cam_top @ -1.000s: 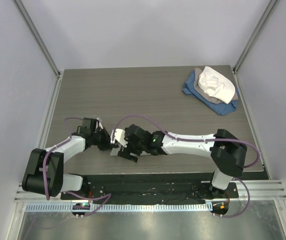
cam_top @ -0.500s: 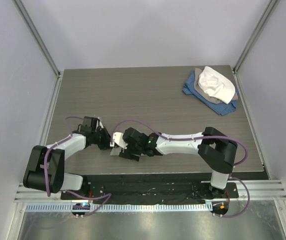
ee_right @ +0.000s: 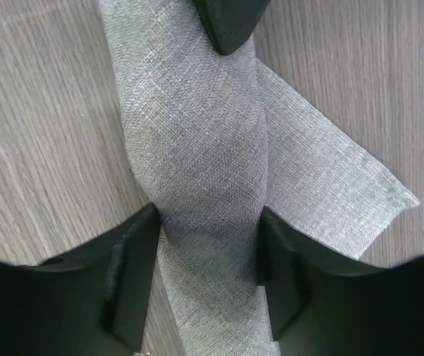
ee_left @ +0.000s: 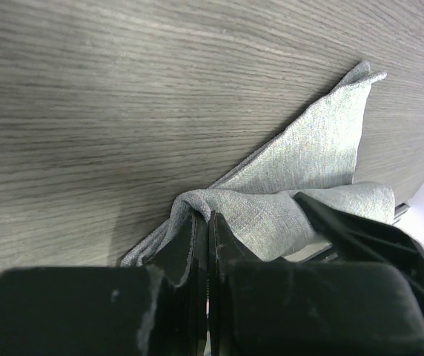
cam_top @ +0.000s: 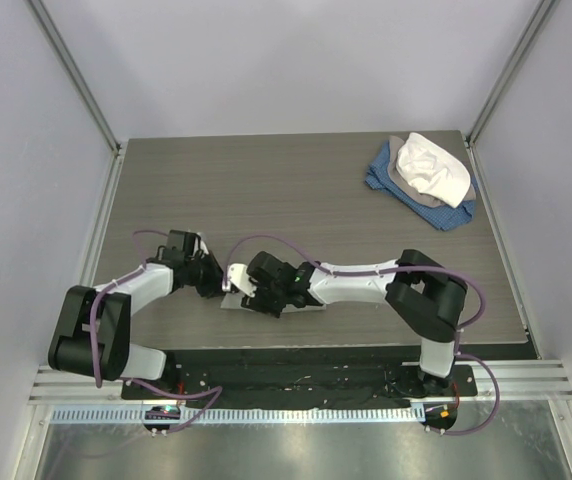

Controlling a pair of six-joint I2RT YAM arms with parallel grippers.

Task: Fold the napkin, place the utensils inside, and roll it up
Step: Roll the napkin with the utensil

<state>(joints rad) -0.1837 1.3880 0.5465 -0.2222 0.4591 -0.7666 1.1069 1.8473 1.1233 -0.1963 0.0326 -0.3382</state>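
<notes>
The grey napkin lies bunched into a narrow band near the 7 o'clock edge of the counter, its long axis running roughly 9 to 3 o'clock from above. At its 9 o'clock end the left end effector is pinched together on a raised fold. The right end effector, reaching in from 3 o'clock, stands apart astride the band, so neither arm looks nearer; no spoon shows.
</notes>
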